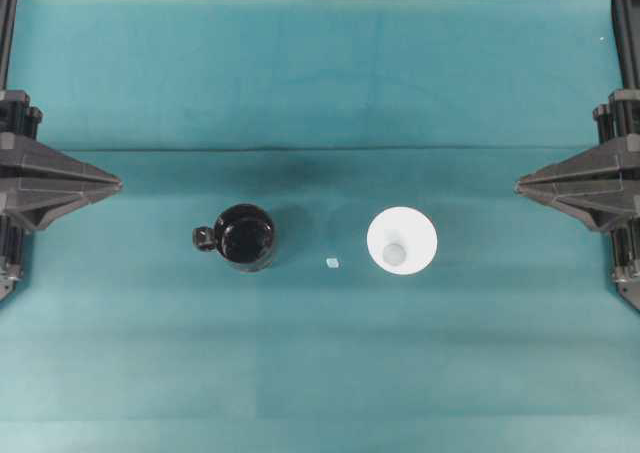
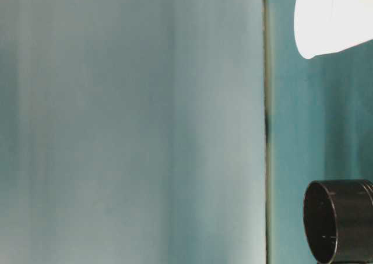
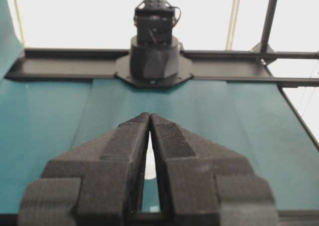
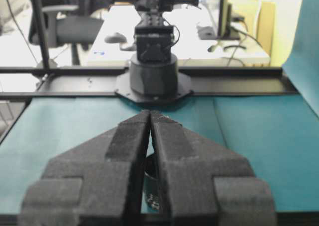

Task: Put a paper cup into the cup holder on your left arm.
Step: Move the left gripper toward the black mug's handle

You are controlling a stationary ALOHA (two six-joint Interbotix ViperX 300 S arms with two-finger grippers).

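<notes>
Nothing begun yet: cup [image 1: 401, 240] and holder [image 1: 245, 236] both standing untouched on the teal surface [image 1: 320, 373], well apart, with a tiny pale scrap [image 1: 332, 262] between them. Both arms parked at the edges; left gripper [image 1: 112, 183] and right gripper [image 1: 522, 184] each pressed shut on nothing, tips meeting, as seen in the wrist views. Cup lying toward the right gripper's side in the overhead view, holder toward the left's. Next, probably: opening the right gripper wide, reaching in to pinch the cup's wall near the rim, lifting, then carrying it over and lowering it base first into the holder's mouth. Cup white, thin paper, tapered, wide round rim, smaller greyish base, likely easy to crush, so a light squeeze. Holder glossy black, cylindrical, rigid-looking, a small knobby handle on its outer side. Surface cloth matte, faintly creased. Gripper fingers [image 3: 124, 156] black, rough and grainy.
</notes>
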